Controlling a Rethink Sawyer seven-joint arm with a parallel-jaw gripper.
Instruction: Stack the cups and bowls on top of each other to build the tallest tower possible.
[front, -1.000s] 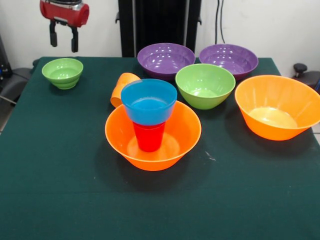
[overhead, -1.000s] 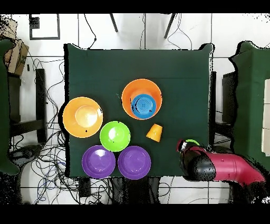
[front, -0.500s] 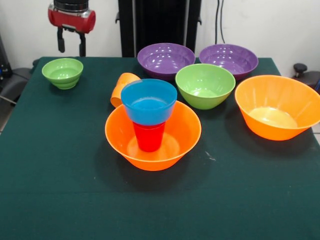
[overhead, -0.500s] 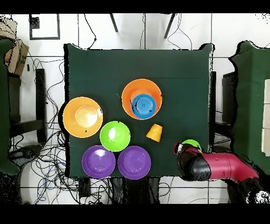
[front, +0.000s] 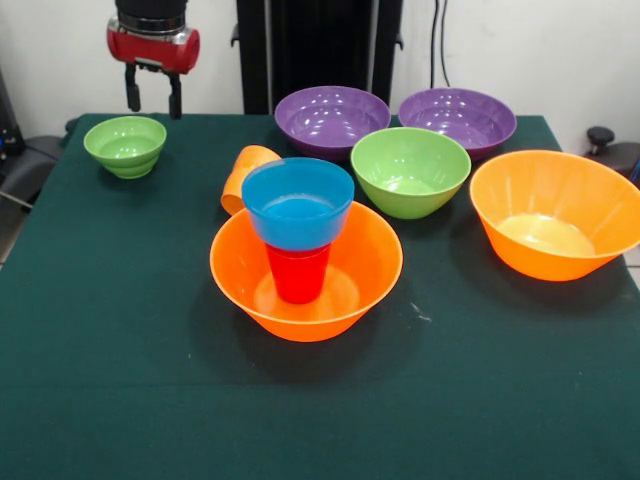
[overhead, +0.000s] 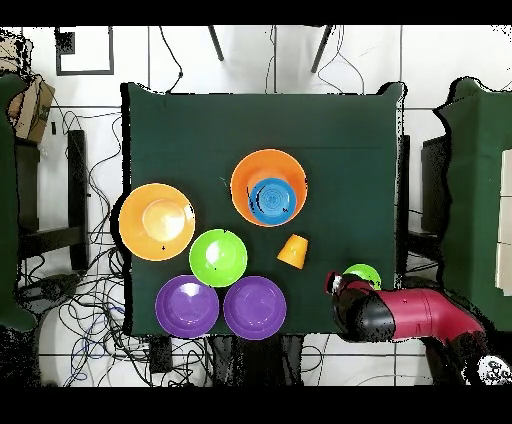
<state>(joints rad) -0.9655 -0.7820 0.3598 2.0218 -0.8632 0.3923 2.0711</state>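
Front view shows the gripper (front: 153, 93) hanging in the air with its two black fingers (front: 131, 92) spread apart and nothing between them. Just below it and a little to the picture's left sits the small green bowl (front: 125, 145) on the green table (front: 110, 330). The gripper is not touching the bowl.

Lower down and to the right of the gripper lies the orange cup (front: 243, 175), tipped on its side. Right beside that cup is the tower (front: 303, 255). It has a big orange bowl (front: 365, 270) at the bottom, a red cup (front: 298, 273) standing in it, and a blue bowl (front: 298, 203) sitting on top of the red cup.

Farther right of the gripper are two purple bowls (front: 332, 118) (front: 457, 118) side by side. The medium green bowl (front: 410, 170) sits just in front of them. The second big orange bowl (front: 550, 212) is farthest from the gripper, near the table's right edge.

From overhead, the red arm (overhead: 425, 318) reaches in beside the small green bowl (overhead: 363, 275).
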